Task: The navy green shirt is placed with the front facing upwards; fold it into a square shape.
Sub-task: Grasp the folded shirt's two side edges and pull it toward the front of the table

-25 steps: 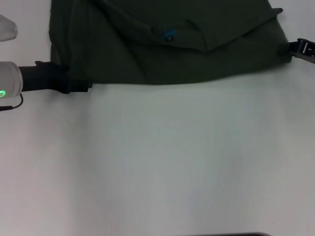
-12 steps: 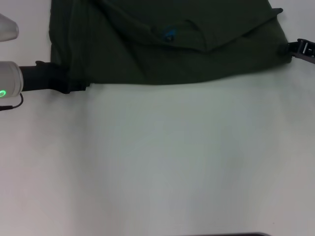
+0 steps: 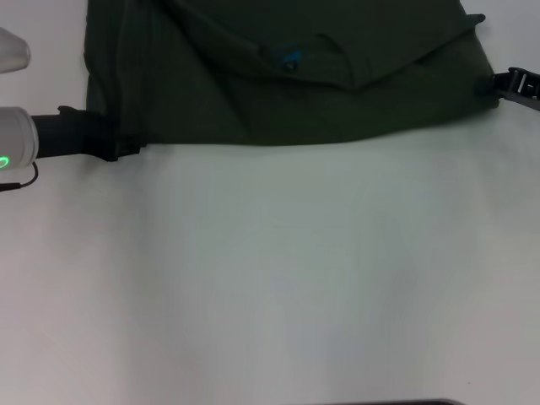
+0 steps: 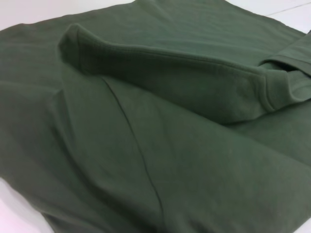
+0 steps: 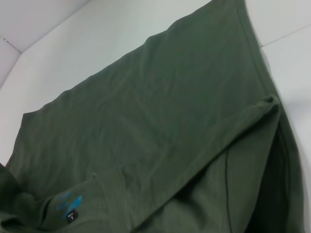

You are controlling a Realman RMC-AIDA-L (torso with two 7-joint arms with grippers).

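The navy green shirt (image 3: 211,93) lies folded across the far part of the white table, with its small blue neck label (image 3: 291,59) showing near the middle. My left gripper (image 3: 126,149) sits low at the shirt's near left corner, its dark tip against the cloth edge. My right gripper (image 3: 499,84) rests at the shirt's right edge, mostly outside the head view. A thick fold of the shirt (image 4: 160,73) fills the left wrist view. The right wrist view holds the flat cloth (image 5: 160,111) and the label (image 5: 68,209). Neither wrist view includes fingers.
The bare white table (image 3: 278,270) stretches from the shirt's near edge toward me. A pale rounded part of my left arm (image 3: 13,51) sits at the far left. A dark strip (image 3: 396,402) lines the bottom edge of the head view.
My left gripper's tip has drawn back a little to the left along the shirt's near corner. The shirt and my right gripper have stayed where they were.
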